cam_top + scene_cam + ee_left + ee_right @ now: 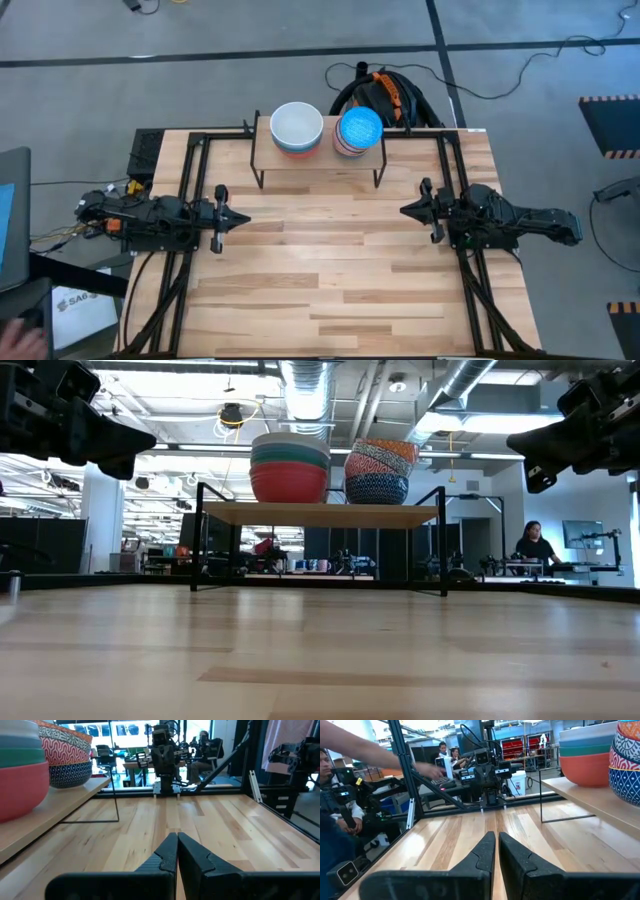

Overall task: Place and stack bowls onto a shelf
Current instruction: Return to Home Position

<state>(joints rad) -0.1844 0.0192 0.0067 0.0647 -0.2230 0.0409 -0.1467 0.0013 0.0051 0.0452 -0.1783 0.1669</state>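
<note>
- One wide desk of pale wooden planks (330,280) fills the overhead view. No bowl sits on its top.
- One low light-wood shelf on thin black metal legs (322,160) stands at the desk's 12 o'clock edge and carries every bowl in sight.
- There are two dark robot arms. The left gripper (240,218) hovers at 9 o'clock and the right gripper (408,210) at 3 o'clock. They point at each other and are well apart from the shelf. Each pair of fingers is narrow, almost touching, and holds nothing.
- Two stacks of small round bowls sit just beside each other on the shelf.
- The plain-coloured stack (289,468), toward 11 o'clock, has four bowls. From the top they are white, light blue, green and red.
- The patterned stack (380,472), toward 1 o'clock, has a bright blue bowl on top, a pink-red patterned bowl below it and a blue-and-white patterned bowl at the bottom. An orange-yellow rim hints at a fourth bowl, but I cannot tell for sure.
- Stacking looks complete, so the remaining risks are small ones:
  - The patterned stack leans to one side in the level view. A jolt to the desk could slide its upper bowls off.
  - One person's bare arm reaches across beyond the desk's 9 o'clock side and could bump an arm.
</note>
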